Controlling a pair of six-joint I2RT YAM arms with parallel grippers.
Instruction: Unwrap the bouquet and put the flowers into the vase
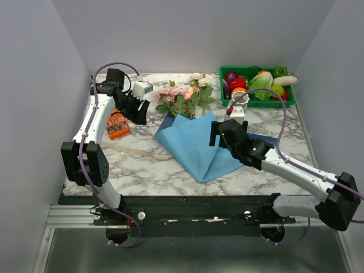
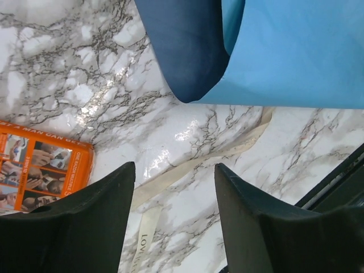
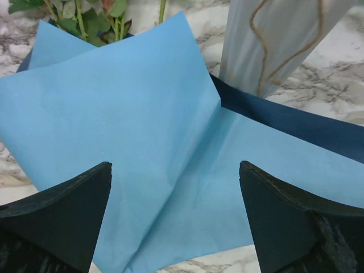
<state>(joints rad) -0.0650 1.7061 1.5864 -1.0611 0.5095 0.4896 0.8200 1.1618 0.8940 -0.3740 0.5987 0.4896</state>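
The bouquet lies loosened mid-table: pink, peach and cream flowers (image 1: 185,98) rest on spread blue paper (image 1: 196,145). In the right wrist view green stems (image 3: 85,20) stick out past the paper (image 3: 131,131). The whitish marbled vase (image 1: 239,105) stands right of the flowers and rises behind the paper (image 3: 273,40). My right gripper (image 1: 218,132) hangs open well above the paper's right side (image 3: 175,170), nothing between its fingers. My left gripper (image 1: 135,109) is open at the back left, over bare table and a beige ribbon (image 2: 193,165), holding nothing (image 2: 175,170).
The untied beige ribbon (image 1: 136,151) trails across the table left of the paper. An orange box (image 1: 116,125) lies under the left arm. A green crate (image 1: 256,103) of vegetables sits at the back right. Grey walls close in three sides.
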